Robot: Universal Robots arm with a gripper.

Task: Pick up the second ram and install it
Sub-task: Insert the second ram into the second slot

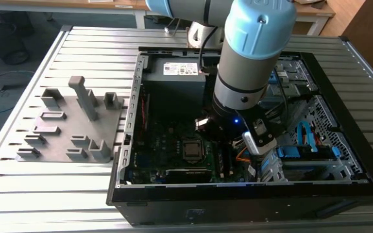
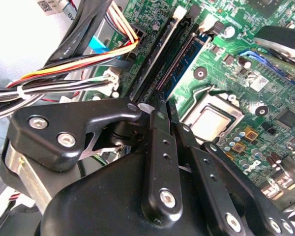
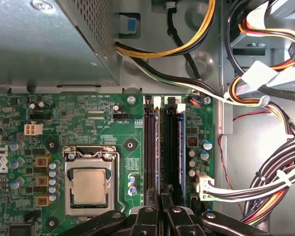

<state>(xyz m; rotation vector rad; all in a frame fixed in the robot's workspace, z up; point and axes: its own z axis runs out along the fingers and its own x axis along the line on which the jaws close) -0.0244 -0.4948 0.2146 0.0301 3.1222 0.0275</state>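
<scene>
1. The second ram (image 3: 169,147), as best I can judge, is the dark edge-on strip standing in the memory slot beside the blue one, on the motherboard (image 3: 88,113) inside the open computer case (image 1: 127,145). Seating depth cannot be read.
2. Gripper (image 3: 161,189) is low over the board, tips in line with that slot in both wrist views.
3. Fingers (image 2: 157,147) are drawn almost together, only a sliver between them. I cannot tell whether they pinch the stick or merely bear on its edge.
4. Grey holder tray (image 1: 70,131) sits outside the case, well apart from the arm (image 1: 245,73).
5. Judgement: install step in hand, pick-up done.
6. Seating calls for straight, even downward pressure and both end latches (image 3: 153,102) closed.
</scene>
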